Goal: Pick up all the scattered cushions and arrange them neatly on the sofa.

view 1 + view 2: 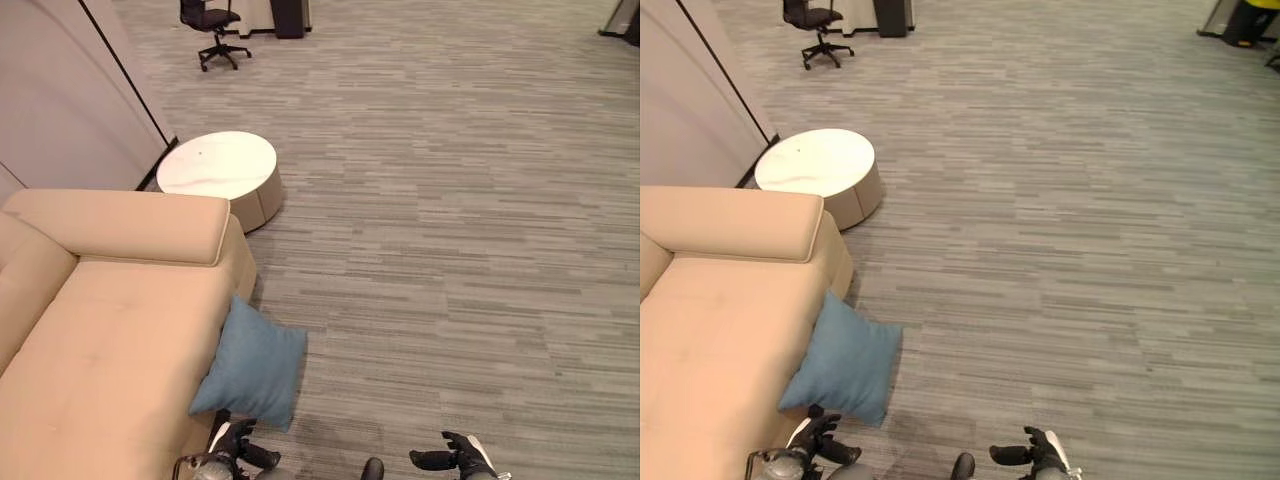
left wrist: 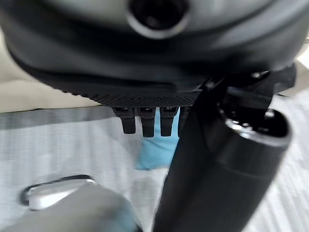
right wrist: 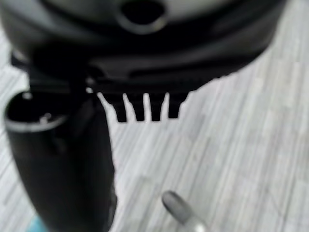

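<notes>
One square blue fabric cushion (image 1: 252,368) stands on the grey striped carpet floor (image 1: 450,250), tilted against the front corner of the beige upholstered sofa (image 1: 110,330), touching its side. Both hands hang low, near the robot and just short of the cushion. Left hand (image 1: 235,445) sits just below the cushion's lower edge, fingers (image 2: 147,123) straight and relaxed, holding nothing. Right hand (image 1: 455,458) lies well apart to the right over bare carpet, fingers (image 3: 145,108) likewise extended and empty. A round white-topped low desk (image 1: 218,172) stands beyond the sofa's armrest, and a black office chair (image 1: 212,30) stands far behind.

Step in hand, as judged: approach and grasp of the leaning cushion. Good practice would be to bring both hands to opposite edges of the cushion, press the soft fabric evenly, lift it clear of the sofa's side, then set it upright against the backrest. A one-sided pinch would likely let it sag or swing.
</notes>
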Robot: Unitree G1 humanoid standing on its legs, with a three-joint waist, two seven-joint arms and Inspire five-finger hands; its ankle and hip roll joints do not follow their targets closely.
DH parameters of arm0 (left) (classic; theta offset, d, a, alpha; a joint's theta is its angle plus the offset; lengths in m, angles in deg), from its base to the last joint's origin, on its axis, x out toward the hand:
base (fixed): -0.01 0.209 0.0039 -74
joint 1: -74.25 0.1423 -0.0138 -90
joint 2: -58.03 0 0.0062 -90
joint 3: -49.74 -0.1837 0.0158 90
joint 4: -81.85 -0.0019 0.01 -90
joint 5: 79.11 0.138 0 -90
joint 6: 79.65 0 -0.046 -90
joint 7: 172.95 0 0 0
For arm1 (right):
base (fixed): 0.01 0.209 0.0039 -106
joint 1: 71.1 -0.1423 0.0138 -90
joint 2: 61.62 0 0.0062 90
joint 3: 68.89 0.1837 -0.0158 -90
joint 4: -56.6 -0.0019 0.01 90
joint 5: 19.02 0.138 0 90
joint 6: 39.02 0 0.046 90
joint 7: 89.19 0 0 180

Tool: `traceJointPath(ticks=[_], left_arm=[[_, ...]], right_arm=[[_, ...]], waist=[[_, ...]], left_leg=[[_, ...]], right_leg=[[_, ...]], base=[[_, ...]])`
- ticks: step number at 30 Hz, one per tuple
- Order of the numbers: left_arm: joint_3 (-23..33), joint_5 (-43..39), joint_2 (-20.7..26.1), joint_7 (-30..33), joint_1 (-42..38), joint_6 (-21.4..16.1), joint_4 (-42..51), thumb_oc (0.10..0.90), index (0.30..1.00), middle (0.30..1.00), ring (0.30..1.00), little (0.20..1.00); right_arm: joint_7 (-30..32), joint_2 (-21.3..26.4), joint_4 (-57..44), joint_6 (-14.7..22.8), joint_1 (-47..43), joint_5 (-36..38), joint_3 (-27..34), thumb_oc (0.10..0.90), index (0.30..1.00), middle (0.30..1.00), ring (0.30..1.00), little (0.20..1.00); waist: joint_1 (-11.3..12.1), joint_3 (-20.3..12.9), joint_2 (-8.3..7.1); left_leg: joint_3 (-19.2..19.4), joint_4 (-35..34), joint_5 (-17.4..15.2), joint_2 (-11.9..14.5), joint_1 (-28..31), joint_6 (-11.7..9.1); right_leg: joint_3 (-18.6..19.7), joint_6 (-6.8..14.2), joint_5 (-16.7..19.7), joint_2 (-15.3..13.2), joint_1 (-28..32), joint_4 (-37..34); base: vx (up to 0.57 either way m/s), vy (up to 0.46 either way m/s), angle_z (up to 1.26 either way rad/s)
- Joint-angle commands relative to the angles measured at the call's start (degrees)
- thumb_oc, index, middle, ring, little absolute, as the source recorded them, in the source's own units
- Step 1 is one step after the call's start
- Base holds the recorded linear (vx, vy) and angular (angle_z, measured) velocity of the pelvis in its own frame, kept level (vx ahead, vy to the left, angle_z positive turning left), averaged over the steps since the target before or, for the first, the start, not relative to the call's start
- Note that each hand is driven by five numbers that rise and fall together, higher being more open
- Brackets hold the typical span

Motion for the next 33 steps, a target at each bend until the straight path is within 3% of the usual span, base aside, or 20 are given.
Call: traceJointPath(ticks=[1, 4, 10, 11, 12, 13, 14, 15, 16, 19, 21, 22, 23, 25, 26, 27, 28, 30, 31, 33], left_arm=[[-1.36, 0.46, -1.26, 0.04, -1.41, -0.75, -0.66, 0.8, 0.9, 0.9, 0.9, 0.9], [-1.52, 0.96, -1.38, 0.29, -0.86, -0.52, -0.87, 0.8, 0.9, 0.9, 0.9, 0.9], [-0.46, 0.86, -1.57, 0.04, 0.92, -0.43, -1.38, 0.8, 0.9, 0.9, 0.9, 0.9], [0.46, 0.52, -1.33, -0.01, 1.47, -0.42, -1.66, 0.8, 0.9, 0.9, 0.9, 0.9], [2.02, 2.06, 1.34, -0.21, 1.98, -0.44, -2.04, 0.8, 0.9, 0.9, 0.9, 0.9], [1.38, 0.44, 1.76, -0.66, 1.5, -0.28, -0.41, 0.8, 0.9, 0.9, 0.9, 0.9], [1.1, 1.11, 2.83, -0.19, 0.64, -0.3, -0.55, 0.8, 0.9, 0.9, 0.9, 0.9], [1.11, 1.2, 2.86, -0.21, 0.5, -0.18, -1.0, 0.8, 0.9, 0.9, 0.9, 0.9], [1.4, 0.73, 2.97, 0.02, 0.41, -0.26, -1.03, 0.8, 0.9, 0.9, 0.9, 0.9], [0.52, -0.04, 2.33, 0.53, -1.01, -1.06, -0.9, 0.8, 0.9, 0.9, 0.9, 0.9], [0.04, 0.67, 1.78, 0.02, -1.1, -1.3, -1.89, 0.8, 0.9, 0.9, 0.9, 0.9], [0.26, 0.69, 1.4, 0.0, -0.56, -1.35, -2.72, 0.8, 0.9, 0.9, 0.9, 0.9], [0.16, 0.59, 0.79, -0.13, -0.92, -1.25, -3.23, 0.8, 0.9, 0.9, 0.9, 0.9], [0.29, 0.62, 0.68, -0.22, -0.83, -1.15, -3.33, 0.8, 0.9, 0.9, 0.9, 0.9], [0.37, 0.44, 0.68, -0.33, -0.76, -1.0, -3.14, 0.8, 0.9, 0.9, 0.9, 0.9], [0.24, 0.45, 0.74, -0.34, -0.84, -0.91, -3.01, 0.8, 0.9, 0.9, 0.9, 0.9], [0.08, 0.57, 0.79, -0.55, -0.92, -0.83, -2.89, 0.8, 0.9, 0.9, 0.9, 0.9], [0.13, 0.65, 0.89, -0.64, -0.91, -0.83, -2.79, 0.8, 0.9, 0.9, 0.9, 0.9], [0.17, 0.6, 1.01, -0.72, -0.99, -0.87, -2.32, 0.8, 0.9, 0.9, 0.9, 0.9], [0.31, 0.58, 1.11, -0.72, -1.01, -0.9, -1.84, 0.8, 0.9, 0.9, 0.9, 0.9]], right_arm=[[1.42, 2.69, -0.13, 1.21, 0.18, 0.62, -0.25, 0.8, 0.9, 0.9, 0.9, 0.9], [1.79, 2.52, 0.46, 0.98, 1.02, -0.1, -0.38, 0.8, 0.9, 0.9, 0.9, 0.9], [1.74, 1.4, 0.26, 0.98, 1.81, -2.09, -1.54, 0.8, 0.9, 0.9, 0.9, 0.9], [1.4, 1.06, -0.11, 0.89, 1.71, -3.16, -1.96, 0.8, 0.9, 0.9, 0.9, 0.9], [-1.94, 6.49, -4.82, 3.04, 0.18, -5.29, -2.97, 0.8, 0.9, 0.9, 0.9, 0.9], [0.46, 4.28, -0.6, 0.46, -0.33, -3.88, -0.95, 0.8, 0.9, 0.9, 0.9, 0.9], [0.24, 4.03, -1.69, 0.64, -1.74, -1.71, -1.39, 0.8, 0.9, 0.9, 0.9, 0.9], [-0.48, 3.72, -2.02, 0.31, -1.82, -1.07, -1.58, 0.8, 0.9, 0.9, 0.9, 0.9], [-0.46, 3.59, -2.49, 0.5, -1.78, -0.81, -1.88, 0.8, 0.9, 0.9, 0.9, 0.9], [-0.35, 3.32, -3.5, 0.71, -1.42, -0.07, -2.8, 0.8, 0.9, 0.9, 0.9, 0.9], [-1.3, 3.2, -2.28, 0.09, -0.59, 0.24, -2.41, 0.8, 0.9, 0.9, 0.9, 0.9], [-1.34, 2.94, -1.9, 0.23, -0.36, 0.09, -2.64, 0.8, 0.9, 0.9, 0.9, 0.9], [-1.03, 2.78, -1.8, 0.81, -0.76, 0.91, -2.73, 0.8, 0.9, 0.9, 0.9, 0.9], [-0.8, 3.32, -1.81, 1.18, -1.12, 1.41, -2.55, 0.8, 0.9, 0.9, 0.9, 0.9], [-0.72, 3.86, -1.46, 1.19, -1.3, 1.72, -2.35, 0.8, 0.9, 0.9, 0.9, 0.9], [-0.7, 3.97, -1.4, 1.11, -1.39, 1.88, -2.16, 0.8, 0.9, 0.9, 0.9, 0.9], [-0.82, 4.24, -1.21, 1.12, -1.39, 2.32, -1.79, 0.8, 0.9, 0.9, 0.9, 0.9], [-0.82, 4.31, -1.2, 1.23, -1.23, 2.47, -1.56, 0.8, 0.9, 0.9, 0.9, 0.9], [-0.71, 4.39, -1.16, 1.24, -1.04, 2.68, -1.33, 0.8, 0.9, 0.9, 0.9, 0.9], [-0.72, 4.31, -1.11, 1.3, -0.98, 2.87, -1.13, 0.8, 0.9, 0.9, 0.9, 0.9]], waist=[[0.58, 2.59, -0.16], [0.94, 3.05, -0.11], [2.3, 1.99, 0.29], [3.67, 1.22, 0.56], [4.68, 1.11, 0.51], [5.44, 1.17, 0.5], [5.09, 1.8, 0.85], [4.78, 1.81, 1.16], [4.47, 1.81, 1.3], [1.32, 2.57, 0.75], [0.26, 1.76, -0.02], [0.13, 1.49, -0.25], [0.32, 1.72, -0.35], [0.39, 2.07, -0.71], [0.21, 2.29, -0.88], [0.2, 2.41, -0.95], [0.06, 2.42, -1.19], [-0.05, 2.28, -1.27], [-0.16, 2.14, -1.48], [0.01, 2.23, -1.47]], left_leg=[[4.37, -8.6, -1.93, -0.97, -0.6, 2.87], [7.67, -11.86, -0.81, -2.51, -3.22, 2.99], [6.62, -14.88, -1.78, -5.02, -0.99, 4.24], [5.05, -16.41, -3.1, -6.02, 0.96, 5.43], [4.73, -16.18, -4.24, -6.5, 1.98, 6.4], [3.15, -15.46, -5.22, -7.15, 2.9, 7.8], [1.52, -15.61, -5.59, -7.44, 4.14, 8.96], [0.88, -16.05, -5.88, -7.33, 5.06, 9.23], [0.41, -16.52, -6.26, -7.22, 6.09, 9.26], [-4.96, -17.98, -8.12, -8.21, 10.13, 7.8], [-8.86, -18.62, -8.8, -8.35, 11.26, 6.51], [-9.36, -18.8, -8.52, -7.65, 11.71, 5.87], [-9.65, -17.04, -4.05, -5.74, 8.47, 3.39], [-7.43, -15.61, -2.56, -4.25, 5.83, 2.73], [-2.66, -14.62, -1.53, -2.07, 3.71, 2.47], [-0.51, -14.86, -1.43, -1.33, 3.12, 2.51], [2.79, -15.02, -1.94, -1.48, 1.88, 2.92], [4.53, -15.28, -2.33, -1.78, 1.77, 3.15], [8.31, -14.78, -2.57, -1.89, 1.29, 3.32], [11.05, -14.16, -3.18, -1.65, 1.82, 3.57]], right_leg=[[2.4, 9.3, -0.08, -2.68, 1.48, -2.27], [1.29, 9.19, -1.28, -1.86, 3.42, -2.83], [1.8, 9.3, -3.07, -1.13, 4.57, -1.19], [2.06, 9.93, -4.14, -2.07, 3.99, 3.4], [2.45, 11.08, -4.05, -3.51, 2.28, 8.79], [1.8, 12.59, -2.17, -5.48, -0.92, 16.6], [4.15, 13.42, 0.19, -5.38, -4.21, 23.54], [5.69, 13.24, 0.53, -4.89, -6.03, 25.8], [6.6, 12.85, 0.4, -4.74, -7.24, 25.92], [14.12, 12.18, 1.17, -2.11, -10.72, 9.79], [17.14, 12.21, 1.82, -1.46, -9.27, 6.02], [15.71, 11.81, 2.3, -1.82, -8.43, 5.63], [13.02, 11.08, 1.99, -1.79, -6.05, 2.93], [10.45, 10.4, 1.71, -1.91, -3.88, 0.65], [7.68, 9.89, 0.99, -2.1, -1.78, -1.14], [6.58, 9.63, 0.61, -2.02, -1.02, -1.57], [4.45, 9.55, 0.27, -2.02, 0.38, -2.55], [3.23, 9.43, 0.07, -2.03, 1.0, -2.82], [1.28, 9.25, -0.05, -2.19, 1.69, -3.16], [-0.84, 9.07, -0.21, -2.29, 2.74, -3.37]], base=[[0.2, -0.07, 0.17], [0.19, -0.037, 0.27], [0.15, 0.075, 0.1], [0.16, 0.237, 0.03], [0.25, 0.298, -0.27], [0.22, 0.208, -0.37], [0.2, 0.12, -0.15], [0.18, 0.061, 0.63], [0.26, -0.063, 1.18], [0.37, -0.237, 0.67], [0.31, -0.299, 2.18], [0.28, -0.504, 2.6], [0.15, -0.439, 1.73], [0.06, -0.315, 1.83], [0.04, -0.195, 1.75], [0.05, -0.228, 1.1], [0.05, -0.164, 0.26], [0.03, -0.103, 0.3], [0.02, -0.066, 0.51], [0.02, -0.057, 0.5]])
